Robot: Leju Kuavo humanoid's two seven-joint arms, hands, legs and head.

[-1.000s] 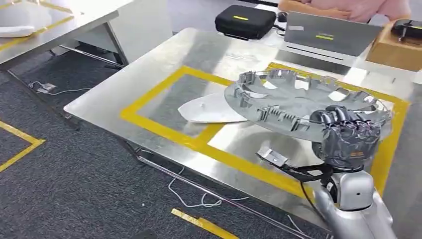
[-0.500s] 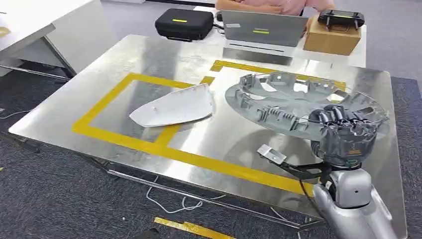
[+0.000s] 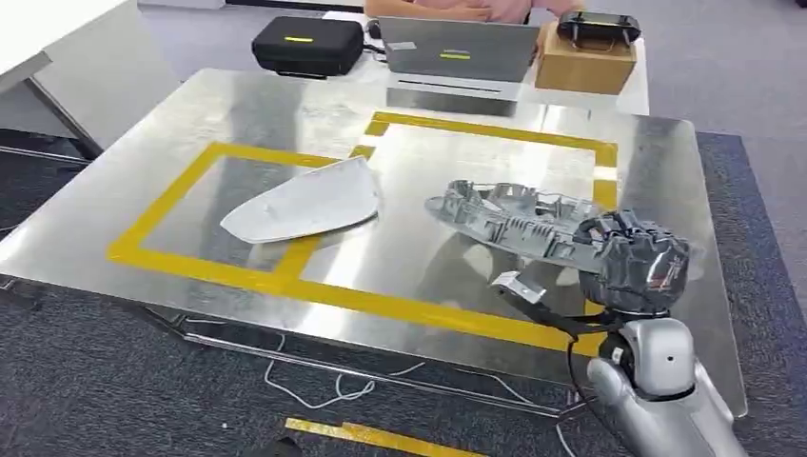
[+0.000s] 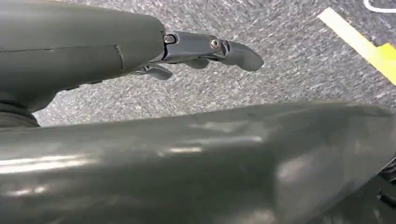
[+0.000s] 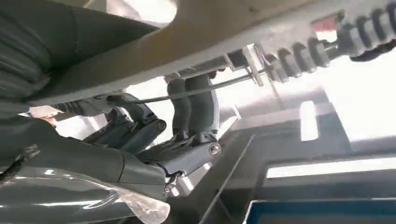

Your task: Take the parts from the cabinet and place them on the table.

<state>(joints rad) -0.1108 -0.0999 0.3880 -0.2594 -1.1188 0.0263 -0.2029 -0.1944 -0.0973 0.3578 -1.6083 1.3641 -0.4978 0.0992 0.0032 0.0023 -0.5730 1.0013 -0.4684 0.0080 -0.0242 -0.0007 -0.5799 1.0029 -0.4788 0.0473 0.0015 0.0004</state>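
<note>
Fingers (image 3: 623, 231) of the right hand (image 3: 636, 268) curl over the near rim of the grey ribbed wheel-cover part (image 3: 519, 224), gripping it; the part hangs tilted above the metal table (image 3: 124, 205), across the right-hand line of the right yellow tape square (image 3: 495, 129), its far edge lower than the held edge. Right wrist view confirms: dark fingers (image 5: 196, 105) hook around the pale edge of the part (image 5: 243, 32), with a row of spring clips along the rim. Whether the part touches the table surface, cannot tell. White curved panel (image 3: 303, 202) lies flat on the table, straddling the tape line between the two squares, well apart from the grey part. Left hand (image 4: 205, 49) hangs over grey carpet (image 4: 280, 70), fingers straight and apart, holding nothing; a yellow floor strip (image 4: 359, 44) runs nearby. At the table's far edge: black zip case (image 3: 306, 45), grey laptop (image 3: 457, 52), and cardboard box (image 3: 582, 62) with a black controller (image 3: 598, 26) on top. A person's sleeve (image 3: 447, 8) shows behind the laptop.
</note>
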